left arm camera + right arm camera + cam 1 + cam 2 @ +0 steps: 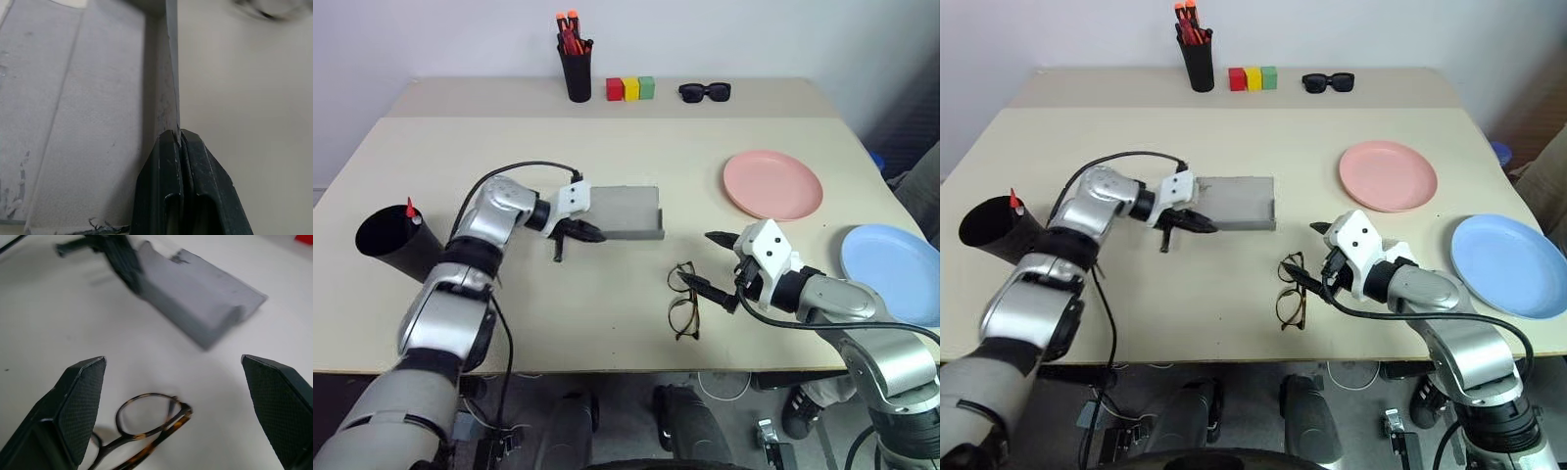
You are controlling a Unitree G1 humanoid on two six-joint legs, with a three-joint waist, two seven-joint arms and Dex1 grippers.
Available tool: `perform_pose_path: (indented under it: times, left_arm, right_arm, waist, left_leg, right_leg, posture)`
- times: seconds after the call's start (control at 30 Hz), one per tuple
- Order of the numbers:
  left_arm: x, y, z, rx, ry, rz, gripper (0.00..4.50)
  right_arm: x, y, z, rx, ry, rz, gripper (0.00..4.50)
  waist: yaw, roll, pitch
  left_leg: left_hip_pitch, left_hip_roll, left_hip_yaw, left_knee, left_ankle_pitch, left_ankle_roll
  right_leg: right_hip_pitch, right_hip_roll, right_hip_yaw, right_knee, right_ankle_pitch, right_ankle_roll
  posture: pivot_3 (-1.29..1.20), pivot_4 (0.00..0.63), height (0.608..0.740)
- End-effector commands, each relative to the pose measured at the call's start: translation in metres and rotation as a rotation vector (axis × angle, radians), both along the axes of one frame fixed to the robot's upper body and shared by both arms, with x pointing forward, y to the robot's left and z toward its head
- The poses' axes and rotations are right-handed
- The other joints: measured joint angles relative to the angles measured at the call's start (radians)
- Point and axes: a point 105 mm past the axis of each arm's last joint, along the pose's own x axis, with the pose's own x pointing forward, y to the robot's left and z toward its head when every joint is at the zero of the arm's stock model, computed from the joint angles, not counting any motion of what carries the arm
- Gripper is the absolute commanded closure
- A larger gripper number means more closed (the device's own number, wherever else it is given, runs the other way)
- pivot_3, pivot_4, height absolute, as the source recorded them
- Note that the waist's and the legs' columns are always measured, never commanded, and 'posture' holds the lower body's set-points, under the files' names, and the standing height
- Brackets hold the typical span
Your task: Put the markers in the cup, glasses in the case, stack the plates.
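The glasses (684,301) lie folded on the table (607,323), just below and between the right gripper's (717,263) wide-open, empty jaws. Beyond those jaws sits the grey case (628,212); the left gripper (579,233) is pinched shut on the thin edge of its near-left wall, one finger on each side. Far left of that gripper, the cup (393,242) stands upright with a red marker (411,210) tip at its mouth. Right of the right gripper rest the blue plate (896,272) and, farther back, the pink plate (772,184), apart.
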Motion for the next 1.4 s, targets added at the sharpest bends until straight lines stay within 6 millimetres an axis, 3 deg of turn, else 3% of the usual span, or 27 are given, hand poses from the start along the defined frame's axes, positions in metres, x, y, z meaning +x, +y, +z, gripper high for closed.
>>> perform_pose_path:
  times: [0.03, 0.17, 0.27, 0.37, 0.5, 0.63, 0.73, 1.07, 1.4]
  left_arm:
    - [-0.023, -0.004, 0.021, -0.046, -0.017, -0.048, 4.48]
    - [-0.049, 0.000, 0.011, -0.021, 0.025, -0.037, 4.48]
    - [-0.058, 0.002, 0.004, 0.005, 0.046, -0.007, 4.48]
    - [-0.058, -0.002, 0.007, -0.015, 0.043, 0.016, 3.67]
    - [-0.049, -0.006, 0.015, -0.062, -0.034, 0.042, 1.72]
    - [-0.043, -0.014, 0.035, -0.206, -0.133, 0.075, 1.72]
    - [-0.054, -0.017, 0.044, -0.300, -0.155, 0.074, 1.72]
    - [-0.116, -0.013, 0.014, -0.371, -0.169, 0.016, 1.72]
    - [-0.126, -0.011, 0.006, -0.414, -0.156, 0.087, 1.72]
  right_arm:
    - [-0.002, 0.000, 0.009, -0.024, -0.006, 0.000, 0.00]
    - [-0.002, -0.001, 0.005, -0.027, 0.035, -0.002, 0.00]
    - [-0.001, -0.003, 0.004, -0.033, 0.051, -0.003, 0.00]
    - [0.000, -0.006, 0.002, -0.044, 0.075, -0.014, 0.00]
    - [-0.001, -0.010, 0.000, -0.044, 0.127, -0.039, 0.00]
    - [-0.007, -0.015, 0.000, 0.013, 0.207, -0.069, 0.00]
    - [-0.014, -0.018, -0.006, 0.047, 0.304, -0.101, 0.00]
    - [-0.027, -0.012, -0.021, 0.360, 0.589, -0.163, 0.00]
    - [-0.020, -0.001, -0.039, 0.485, 0.727, -0.225, 0.00]
  waist:
    - [0.005, 0.000, 0.000]
    - [0.005, 0.000, 0.000]
    - [0.004, 0.000, 0.000]
    - [0.004, 0.000, 0.000]
    - [0.004, 0.000, 0.000]
    - [0.005, 0.000, 0.000]
    - [0.004, 0.000, 0.000]
    - [0.005, 0.002, -0.001]
    - [0.001, 0.003, -0.002]
  left_leg:
    - [0.000, 0.000, 0.000, 0.000, 0.000, 0.000]
    - [0.000, 0.000, 0.000, 0.001, 0.000, 0.000]
    - [0.000, 0.000, 0.000, 0.001, 0.000, 0.000]
    - [0.001, 0.000, 0.000, 0.001, 0.000, 0.000]
    - [0.001, 0.000, 0.001, 0.001, 0.000, 0.000]
    - [0.000, 0.000, 0.000, 0.001, 0.000, 0.000]
    - [0.000, 0.000, 0.000, 0.001, 0.000, 0.000]
    - [0.003, 0.002, 0.001, 0.000, 0.000, 0.000]
    - [0.003, 0.002, 0.002, -0.001, 0.000, 0.000]
  right_leg:
    - [0.000, -0.001, 0.000, 0.000, 0.000, 0.000]
    - [0.001, -0.001, 0.000, 0.000, 0.000, 0.000]
    - [0.001, 0.000, 0.000, 0.000, 0.000, 0.000]
    - [0.001, 0.000, 0.000, 0.000, -0.001, -0.001]
    - [0.001, 0.000, 0.000, 0.000, -0.001, -0.001]
    - [0.001, 0.000, 0.000, 0.000, 0.000, 0.000]
    - [0.001, 0.000, 0.000, -0.001, 0.000, 0.000]
    - [0.003, 0.000, 0.001, -0.001, -0.002, -0.005]
    - [0.003, 0.000, 0.001, -0.003, -0.002, -0.005]
  posture:
    - [0.00, 0.150, 0.740]
    - [0.00, 0.150, 0.740]
    - [0.00, 0.150, 0.740]
    - [0.00, 0.150, 0.740]
    - [0.00, 0.150, 0.740]
    - [0.00, 0.150, 0.740]
    - [0.00, 0.150, 0.740]
    - [0.00, 0.150, 0.740]
    - [0.00, 0.150, 0.740]
